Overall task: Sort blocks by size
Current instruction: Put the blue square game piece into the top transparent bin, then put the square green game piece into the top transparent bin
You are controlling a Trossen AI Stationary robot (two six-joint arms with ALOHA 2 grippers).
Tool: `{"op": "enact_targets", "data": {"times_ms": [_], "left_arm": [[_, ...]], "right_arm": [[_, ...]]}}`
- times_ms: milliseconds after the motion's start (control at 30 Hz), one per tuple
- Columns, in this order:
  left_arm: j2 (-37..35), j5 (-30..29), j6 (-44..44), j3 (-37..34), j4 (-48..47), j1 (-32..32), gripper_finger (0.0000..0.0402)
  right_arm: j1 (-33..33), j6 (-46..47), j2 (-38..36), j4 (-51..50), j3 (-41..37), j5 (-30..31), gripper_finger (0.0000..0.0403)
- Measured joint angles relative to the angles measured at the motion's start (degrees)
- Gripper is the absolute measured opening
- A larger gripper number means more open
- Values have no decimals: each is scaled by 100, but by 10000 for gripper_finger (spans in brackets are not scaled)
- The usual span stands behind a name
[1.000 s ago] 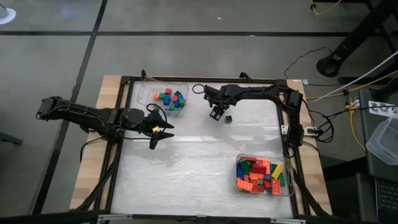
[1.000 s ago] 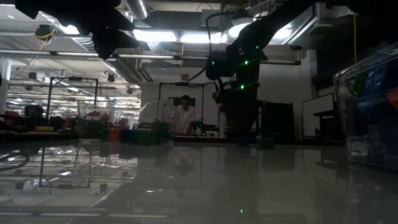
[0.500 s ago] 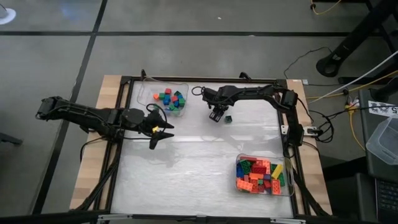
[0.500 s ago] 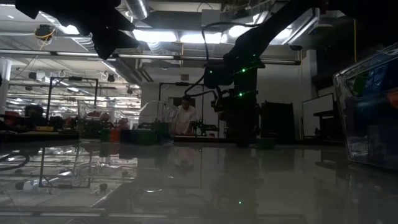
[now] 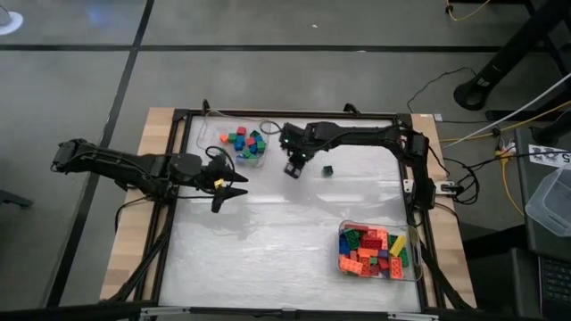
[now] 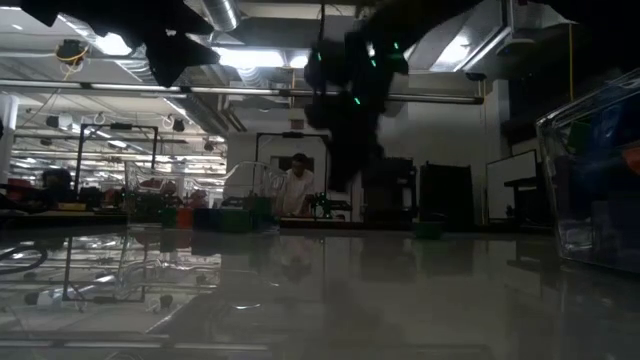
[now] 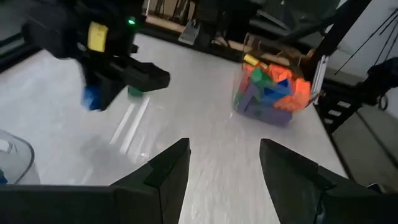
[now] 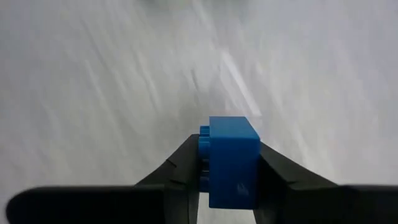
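White tabletop (image 5: 268,241) inside a dark frame, wood edge strips on both sides, grey floor around it. Workshop behind in the low view, ceiling lights on, a person (image 6: 296,186) standing far back at a bench.

Right gripper (image 5: 293,167) reaches across from the right side to the far-middle of the table, hanging above the surface just right of the far-left clear tray (image 5: 234,140). Its fingers are clamped on a small blue block (image 8: 233,160), one finger pressed on each side, studs facing left in the wrist view; bare white table beyond it. Left wrist view shows the same blue block (image 7: 93,98) hanging off the dark gripper.

Far-left tray holds short cube blocks (image 5: 245,144), green, blue, red, orange mixed. Near-right clear tray (image 5: 413,267) holds a heap of mixed blocks (image 5: 373,251), red, orange, green, blue, yellow, purple, several longer ones among them. One small green block (image 5: 327,169) sits alone on the table, right of the right gripper, apart from both trays.

Left gripper (image 5: 230,186) sits over the left side of the table, near side of the far-left tray, pointing right. Fingers spread wide apart, nothing between them; open table shows through the gap in its wrist view, with the near-right tray beyond.

Low view: right arm is a dark shape with small green lights, raised off the table.
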Motion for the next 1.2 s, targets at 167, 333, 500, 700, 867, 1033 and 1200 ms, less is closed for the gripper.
{"op": "enact_targets", "data": {"times_ms": [167,333,500,700,867,1033,1200], "left_arm": [[-268,2,116,1,5,0,182],[-504,0,133,-1,2,0,182],[-669,1,133,0,-22,0,182],[-707,0,125,-1,-229,0,182],[-705,2,109,-1,-554,-2,182],[-753,2,248,-1,-871,-4,182],[-1250,2,506,-1,-1160,-4,182]], "right_arm": [[299,-288,-2,802,673,-34,109],[365,-369,17,2423,751,-13,92],[303,-370,282,3859,761,81,111],[309,-365,569,4606,757,290,208],[310,-367,503,4205,754,579,269],[312,-370,-86,2694,767,479,285],[318,-267,-626,507,764,430,279]]}}
